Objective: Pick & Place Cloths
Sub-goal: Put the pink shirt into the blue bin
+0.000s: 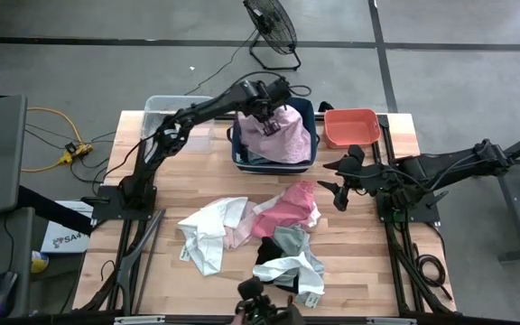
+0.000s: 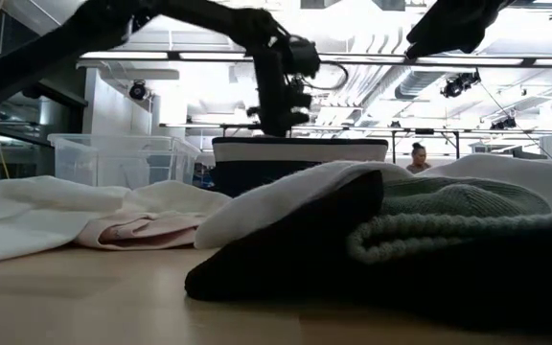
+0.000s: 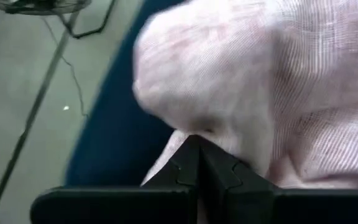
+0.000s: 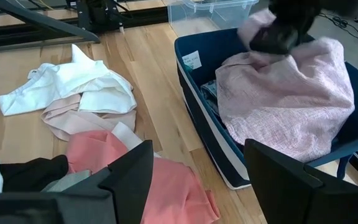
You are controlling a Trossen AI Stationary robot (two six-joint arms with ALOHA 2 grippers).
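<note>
A light pink cloth [image 1: 284,135] lies heaped in the navy bin [image 1: 273,168] at the table's far middle, on top of other cloth. My left gripper [image 1: 267,110] is shut at the heap's far left top, and also shows in its own wrist view [image 3: 196,146]. On the table in front of the bin lie a white cloth [image 1: 210,230], a pale pink one [image 1: 239,236], a hot pink one [image 1: 289,206], a black one [image 1: 269,250] and a grey-green one [image 1: 292,240]. My right gripper [image 1: 334,185] waits open at the table's right, above the wood. My left gripper's shut fingertips [image 3: 188,152] meet the light pink cloth's upper surface [image 3: 194,127], slanting down from the left. Whether a fold is caught between them I cannot tell. The cloth rests in the bin, not showing above its rim.
A clear bin [image 1: 165,113] stands left of the navy one and a coral bin [image 1: 350,126] right of it. A fan [image 1: 271,25] stands on the floor beyond the table. A person [image 2: 417,158] shows far off in the low view. Bare wood lies at the left.
</note>
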